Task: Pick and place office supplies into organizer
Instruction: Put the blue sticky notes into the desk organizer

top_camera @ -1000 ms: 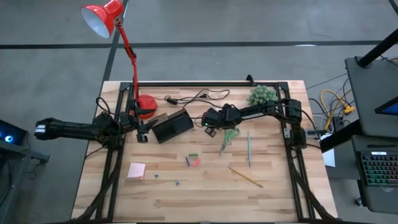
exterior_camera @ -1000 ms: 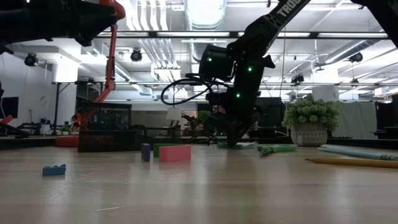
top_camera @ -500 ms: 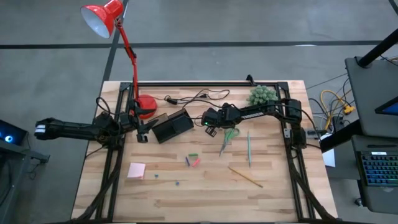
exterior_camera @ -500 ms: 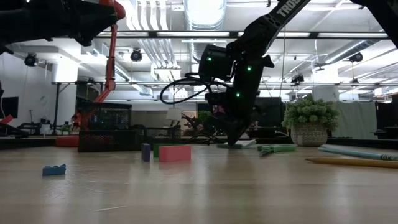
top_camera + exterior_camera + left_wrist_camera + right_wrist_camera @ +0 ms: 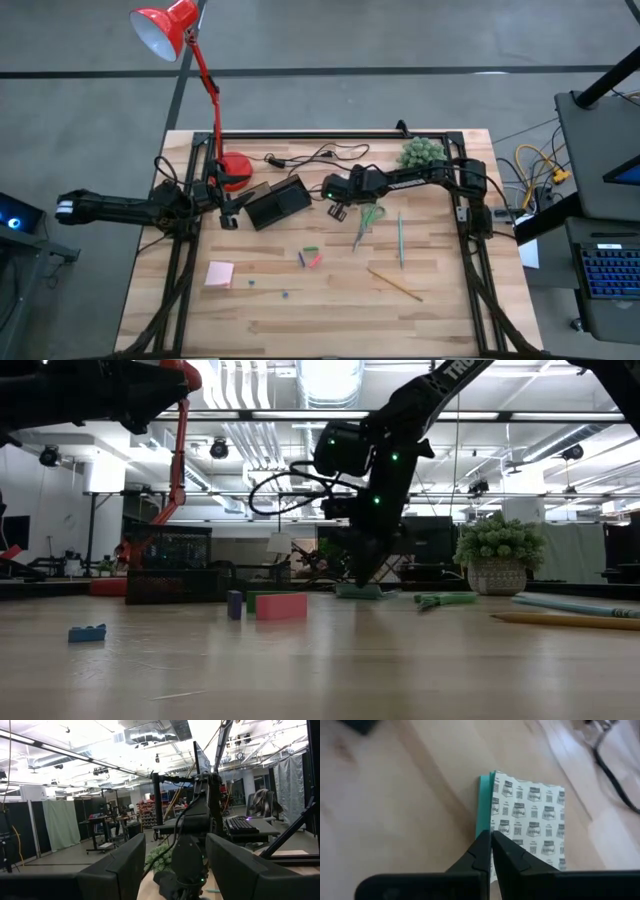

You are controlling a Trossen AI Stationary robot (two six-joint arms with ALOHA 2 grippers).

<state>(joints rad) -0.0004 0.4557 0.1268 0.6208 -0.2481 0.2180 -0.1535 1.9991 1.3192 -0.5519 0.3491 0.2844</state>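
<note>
My right gripper point(image 5: 491, 839) is shut on a white block printed with small marks point(image 5: 530, 820), which has a teal side. It stands just right of the black organizer point(image 5: 277, 203), slanting down point(image 5: 362, 575). The block point(image 5: 358, 592) is at table height below it. Green-handled scissors point(image 5: 367, 222), a green pen point(image 5: 401, 238), a pencil point(image 5: 394, 284), a pink pad point(image 5: 220, 274) and small coloured pieces point(image 5: 310, 257) lie on the table. My left gripper point(image 5: 175, 870) point(image 5: 228, 215) waits open at the left, beside the organizer. My right gripper pinches the block's near edge point(image 5: 495, 827), where the teal side meets the white printed face, between its two fingertips. The fingers slant down at it from the table's right. The low view does not show whether the block is lifted clear of the table.
A red lamp base point(image 5: 235, 170) and a black cable point(image 5: 320, 155) lie behind the organizer. A green plant ball point(image 5: 421, 153) sits at the far right. Two tiny pieces point(image 5: 285, 294) lie near the pink pad. Bare wood stretches along the near edge.
My right gripper has moved a little toward the organizer and risen slightly, rolling its wrist. The printed block has gone along with it across the table.
</note>
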